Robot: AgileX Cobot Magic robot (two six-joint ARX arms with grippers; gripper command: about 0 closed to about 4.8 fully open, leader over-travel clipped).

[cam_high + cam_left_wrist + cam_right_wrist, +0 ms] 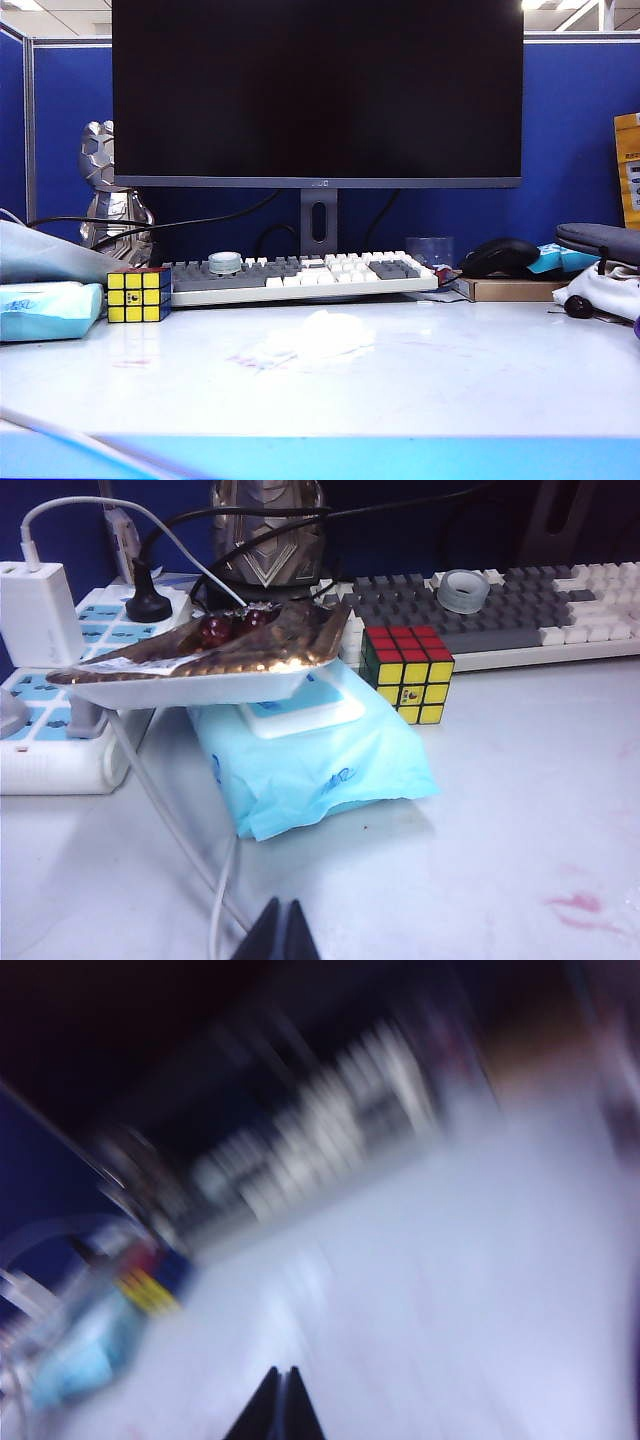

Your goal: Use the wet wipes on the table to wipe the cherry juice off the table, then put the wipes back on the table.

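The wet wipes (pixel 322 337) lie as a small white crumpled lump on the white table (pixel 480 380), just in front of the keyboard. Faint pink cherry juice marks show left of them (pixel 135 361) and, in the left wrist view, as a pink smear (pixel 582 904) on the table top. My left gripper (pixel 283 906) is shut and empty, low over the table near a white cable, well short of the smear. My right gripper (pixel 282 1370) is also shut with nothing in it; its view is smeared by motion. Neither gripper shows in the exterior view.
A colour cube (pixel 139 294) and a light-blue tissue pack (pixel 48 311) sit at the left, a plate of cherries (pixel 200 665) resting over the pack. Behind are a keyboard (pixel 300 276), a monitor, a power strip (pixel 50 720) and its cable (pixel 170 820). White fabric (pixel 605 290) lies at the right.
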